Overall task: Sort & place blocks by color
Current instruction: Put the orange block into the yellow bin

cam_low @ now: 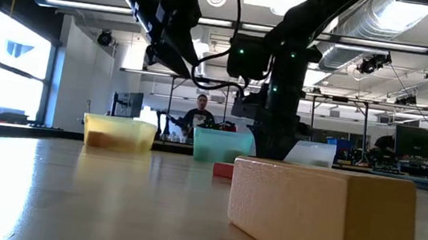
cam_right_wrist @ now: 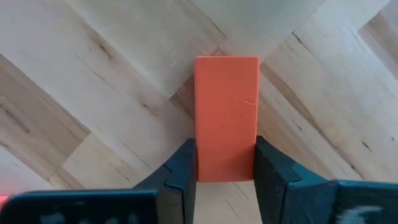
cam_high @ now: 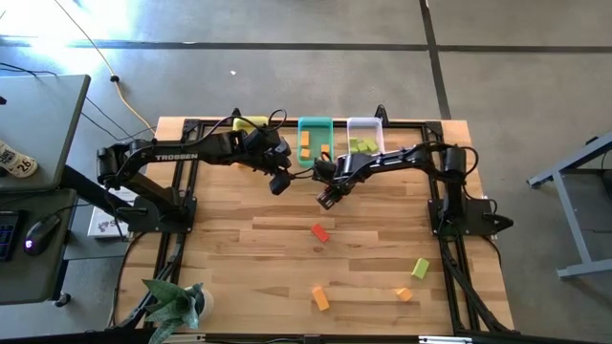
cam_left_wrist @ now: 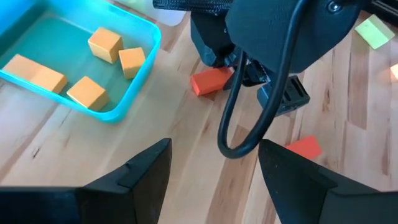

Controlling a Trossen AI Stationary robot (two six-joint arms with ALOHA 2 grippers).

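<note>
The right gripper [cam_right_wrist: 225, 163] holds a red bar [cam_right_wrist: 226, 117] between its fingers, above the table [cam_high: 249, 258] just in front of the teal bin [cam_high: 315, 125]. The left gripper [cam_left_wrist: 214, 168] hangs beside it, fingers spread wide and empty. Four orange blocks [cam_left_wrist: 106, 45] lie in the teal bin, and green ones [cam_high: 362, 145] in the clear bin [cam_high: 365, 123]. Loose on the table are one red block [cam_high: 319, 231], two orange [cam_high: 320, 298] and one green [cam_high: 420, 268].
</note>
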